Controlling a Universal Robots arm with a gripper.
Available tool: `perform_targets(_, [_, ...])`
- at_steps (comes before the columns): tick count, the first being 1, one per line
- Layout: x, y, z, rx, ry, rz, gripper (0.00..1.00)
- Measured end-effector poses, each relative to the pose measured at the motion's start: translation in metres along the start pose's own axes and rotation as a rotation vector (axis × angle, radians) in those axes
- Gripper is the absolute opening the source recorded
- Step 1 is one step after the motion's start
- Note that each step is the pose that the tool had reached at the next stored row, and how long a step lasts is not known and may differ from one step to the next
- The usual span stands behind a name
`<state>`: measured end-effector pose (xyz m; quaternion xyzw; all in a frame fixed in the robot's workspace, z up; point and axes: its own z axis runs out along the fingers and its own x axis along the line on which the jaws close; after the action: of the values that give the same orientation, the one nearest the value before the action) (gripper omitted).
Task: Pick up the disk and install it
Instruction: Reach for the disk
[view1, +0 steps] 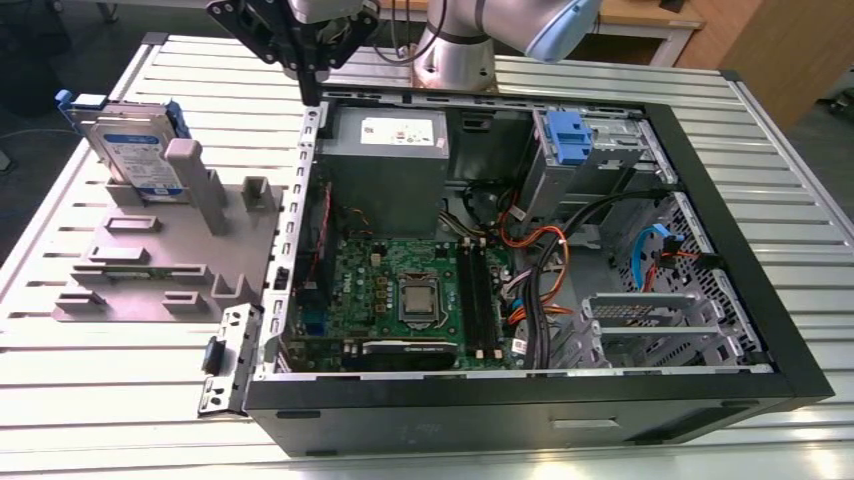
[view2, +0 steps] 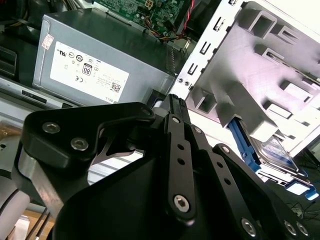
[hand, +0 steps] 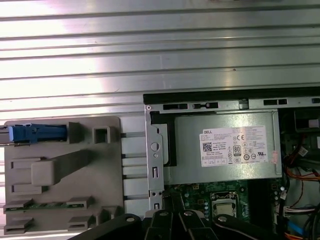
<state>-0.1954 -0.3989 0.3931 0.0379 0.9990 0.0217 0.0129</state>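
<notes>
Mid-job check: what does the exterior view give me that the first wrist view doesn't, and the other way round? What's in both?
Exterior view: the disk showing its labelled face, upright in the grey fixture; the gripper near the case corner by the power supply, apart from the disk; the blue caddy clip in the drive bay. First wrist view: a straight-down look, with the disk edge-on in its slot. Both: disk, fixture, power supply, motherboard.
</notes>
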Motion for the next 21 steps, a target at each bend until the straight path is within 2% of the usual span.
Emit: perform_targets(21, [0.0072,-0.0005,-0.0002,0.0000,0.0001,0.000,0.11])
